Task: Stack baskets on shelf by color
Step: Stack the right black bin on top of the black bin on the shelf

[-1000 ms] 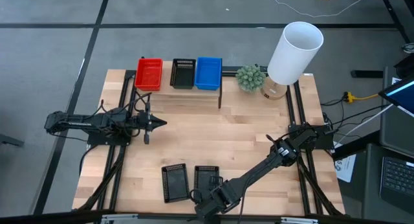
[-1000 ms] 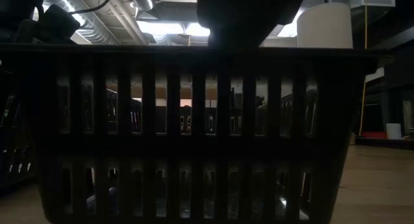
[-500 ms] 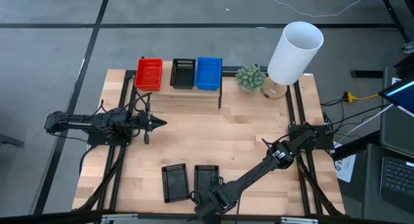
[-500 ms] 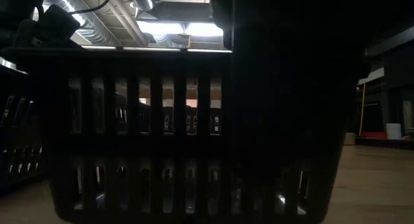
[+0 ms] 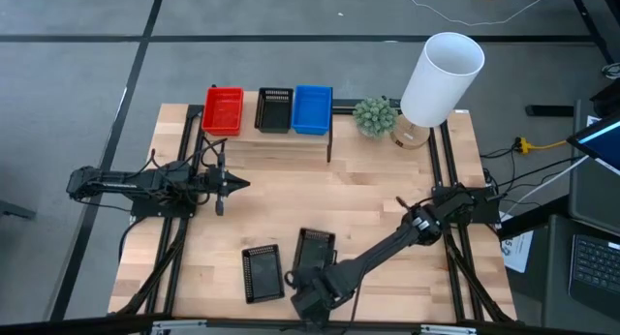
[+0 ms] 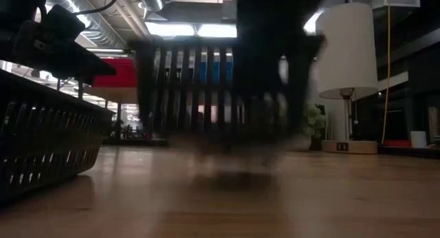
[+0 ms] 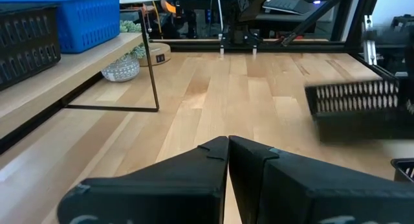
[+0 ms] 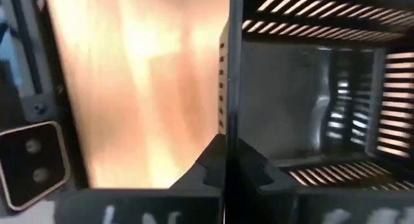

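Black basket point(image 5: 315, 250) blurred, tool-pinched point(image 5: 312, 282).

No readable text, apparently, anywhere.

My two arms are matte black, jointed tubes; each gripper ends in two dark, wedge-shaped fingers point(image 7: 194, 179) with faint pale lettering.

A robotics lab: exposed ceiling ducts point(image 6: 103, 21), floor cables point(image 5: 465, 6), laptop point(image 5: 593, 262) beside the framed workbench point(image 5: 368, 195).
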Robot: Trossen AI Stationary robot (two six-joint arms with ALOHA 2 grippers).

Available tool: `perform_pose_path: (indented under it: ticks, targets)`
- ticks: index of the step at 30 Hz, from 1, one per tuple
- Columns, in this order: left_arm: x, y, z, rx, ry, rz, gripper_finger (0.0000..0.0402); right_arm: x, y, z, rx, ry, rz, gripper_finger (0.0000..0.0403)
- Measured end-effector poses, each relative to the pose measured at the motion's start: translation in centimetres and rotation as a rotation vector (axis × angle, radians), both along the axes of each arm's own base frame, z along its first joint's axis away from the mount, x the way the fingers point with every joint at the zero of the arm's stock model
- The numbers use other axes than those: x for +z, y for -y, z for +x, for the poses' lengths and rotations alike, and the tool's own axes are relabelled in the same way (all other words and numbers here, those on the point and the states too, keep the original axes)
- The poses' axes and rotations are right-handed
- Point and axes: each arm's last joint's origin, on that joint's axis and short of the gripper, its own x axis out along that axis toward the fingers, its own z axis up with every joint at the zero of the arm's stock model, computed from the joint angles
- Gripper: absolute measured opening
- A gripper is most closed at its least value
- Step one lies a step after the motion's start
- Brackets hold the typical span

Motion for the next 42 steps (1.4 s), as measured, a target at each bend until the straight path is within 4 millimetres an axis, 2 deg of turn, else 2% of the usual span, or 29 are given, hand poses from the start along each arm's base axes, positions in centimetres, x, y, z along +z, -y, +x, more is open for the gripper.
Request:
perform_pose_path:
  ticks: [5,10,13,17,21,25,28,31,33,37,39,42]
  targets:
    - [0.0,0.0,0.0,0.000,0.000,0.000,0.0005,4.4,2.7,-0.1,0.024,0.111,-0.138,0.0002]
    - [0.0,0.0,0.0,0.000,0.000,0.000,0.0005,8.5,5.9,0.6,0.052,0.294,-0.370,0.0001]
    - [0.0,0.0,0.0,0.000,0.000,0.000,0.0005,10.3,8.1,2.1,0.061,0.414,-0.450,0.0001]
    - [0.0,0.0,0.0,0.000,0.000,0.000,0.0005,12.2,11.4,5.3,0.124,0.589,-0.419,0.0001]
    - [0.0,0.0,0.0,0.000,0.000,0.000,0.0005,13.8,15.7,7.9,0.217,0.733,-0.476,0.0000]
    - [0.0,0.0,0.0,0.001,0.000,0.000,0.0005,15.4,21.2,9.2,0.197,0.800,-0.616,0.0000]
    - [0.0,0.0,0.0,0.000,0.000,0.000,0.0005,17.8,25.3,9.2,0.140,0.899,-0.722,0.0000]
    - [0.0,0.0,0.0,0.000,0.000,0.000,0.0005,20.1,29.6,8.4,0.048,0.963,-0.782,0.0000]
    - [0.0,0.0,0.0,0.000,0.000,0.000,0.0005,20.1,32.3,8.0,0.026,0.962,-0.722,0.0000]
    - [0.0,0.0,0.0,0.000,0.000,0.000,0.0005,17.4,36.6,6.9,-0.025,0.828,-0.411,0.0000]
    - [0.0,0.0,0.0,0.003,0.000,0.000,0.0005,16.6,37.4,6.3,-0.079,0.747,-0.351,0.0000]
    - [0.0,0.0,0.0,0.004,0.000,0.000,0.0005,16.2,37.5,6.0,-0.061,0.692,-0.347,0.0000]
